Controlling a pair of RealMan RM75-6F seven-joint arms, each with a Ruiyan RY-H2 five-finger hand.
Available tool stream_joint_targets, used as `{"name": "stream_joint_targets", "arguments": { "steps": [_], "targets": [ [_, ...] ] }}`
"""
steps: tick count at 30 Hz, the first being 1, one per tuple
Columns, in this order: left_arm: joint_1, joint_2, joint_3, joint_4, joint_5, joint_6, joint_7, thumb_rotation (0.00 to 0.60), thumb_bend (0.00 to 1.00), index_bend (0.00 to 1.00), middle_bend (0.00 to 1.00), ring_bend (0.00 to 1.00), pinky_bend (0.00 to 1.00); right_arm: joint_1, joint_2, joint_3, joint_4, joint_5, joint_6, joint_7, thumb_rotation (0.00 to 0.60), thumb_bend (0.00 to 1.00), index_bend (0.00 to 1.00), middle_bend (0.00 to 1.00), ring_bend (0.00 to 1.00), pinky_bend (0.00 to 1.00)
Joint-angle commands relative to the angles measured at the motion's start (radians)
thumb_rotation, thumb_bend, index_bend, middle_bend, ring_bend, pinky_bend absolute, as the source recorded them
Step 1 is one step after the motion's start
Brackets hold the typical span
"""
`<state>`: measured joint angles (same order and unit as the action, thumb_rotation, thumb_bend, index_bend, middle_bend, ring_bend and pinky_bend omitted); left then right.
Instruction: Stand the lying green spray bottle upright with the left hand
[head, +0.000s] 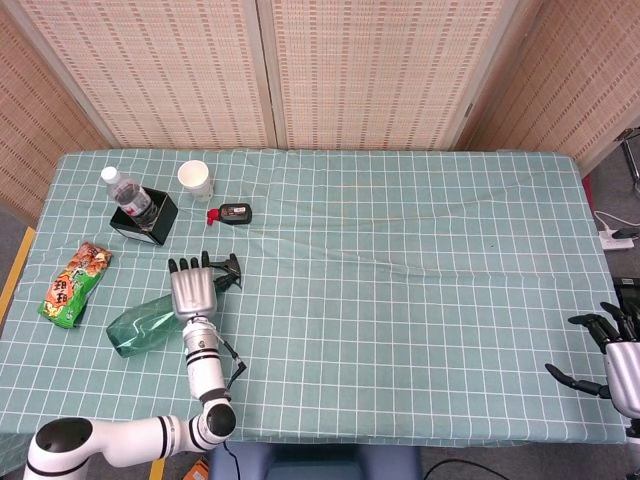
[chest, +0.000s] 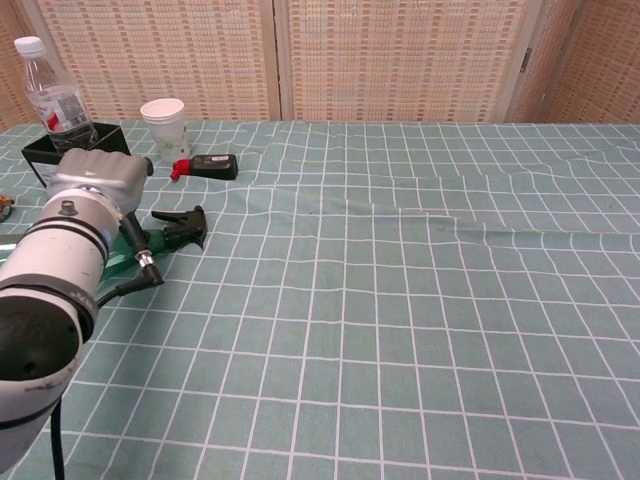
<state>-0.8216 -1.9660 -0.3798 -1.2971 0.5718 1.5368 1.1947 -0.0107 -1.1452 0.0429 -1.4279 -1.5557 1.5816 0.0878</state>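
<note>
The green spray bottle (head: 140, 325) lies on its side on the checked tablecloth, its black trigger head (head: 228, 270) pointing toward the far right; in the chest view the trigger head (chest: 183, 227) pokes out past my wrist. My left hand (head: 193, 292) hovers over the bottle's neck, palm down, fingers stretched out and apart, holding nothing. In the chest view the left hand (chest: 100, 178) hides most of the bottle. My right hand (head: 612, 352) hangs open off the table's near right corner.
A water bottle (head: 128, 197) stands in a black box (head: 145, 222) at the far left, with a white paper cup (head: 195, 178) and a small black and red device (head: 230, 213) beside it. A snack packet (head: 74, 284) lies near the left edge.
</note>
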Motion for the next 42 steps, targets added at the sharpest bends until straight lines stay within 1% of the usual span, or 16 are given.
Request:
{"name": "stream_joint_targets", "arguments": {
  "steps": [1,6,19,24,29,33,42],
  "targets": [
    [0.008,-0.019,-0.006,0.012,-0.023,-0.003,0.006,0.6,0.28,0.16,0.27,0.2,0.17,0.0,0.001,0.0,-0.002,0.001,-0.002,-0.001,0.6,0.0,0.34,0.34,0.13,0.05],
    [0.008,-0.049,0.005,0.044,-0.021,-0.016,0.01,0.6,0.28,0.18,0.29,0.21,0.17,0.001,0.002,0.0,-0.004,0.0,-0.001,0.0,0.6,0.0,0.33,0.34,0.13,0.05],
    [-0.019,-0.087,-0.061,0.085,-0.023,-0.029,0.008,0.6,0.28,0.17,0.29,0.21,0.17,0.004,0.007,-0.002,-0.008,0.002,-0.011,0.003,0.6,0.0,0.33,0.34,0.13,0.05],
    [-0.017,-0.095,-0.062,0.113,-0.036,-0.044,0.022,0.6,0.28,0.19,0.32,0.22,0.18,0.005,0.008,-0.002,-0.008,0.002,-0.012,0.005,0.6,0.0,0.33,0.34,0.13,0.05],
    [-0.015,-0.096,-0.065,0.14,-0.033,-0.062,0.013,0.6,0.28,0.19,0.32,0.22,0.18,0.005,0.009,-0.003,-0.008,0.002,-0.012,0.006,0.6,0.0,0.33,0.34,0.13,0.05],
    [-0.016,-0.099,-0.067,0.156,-0.028,-0.067,0.011,0.6,0.29,0.21,0.35,0.24,0.18,0.005,0.01,-0.003,-0.012,0.004,-0.015,0.003,0.6,0.0,0.33,0.34,0.13,0.05],
    [-0.006,-0.112,-0.067,0.187,-0.034,-0.089,0.004,0.6,0.29,0.22,0.37,0.25,0.19,0.006,0.013,-0.003,-0.018,0.008,-0.02,-0.004,0.6,0.0,0.33,0.34,0.13,0.05]
  ]
}}
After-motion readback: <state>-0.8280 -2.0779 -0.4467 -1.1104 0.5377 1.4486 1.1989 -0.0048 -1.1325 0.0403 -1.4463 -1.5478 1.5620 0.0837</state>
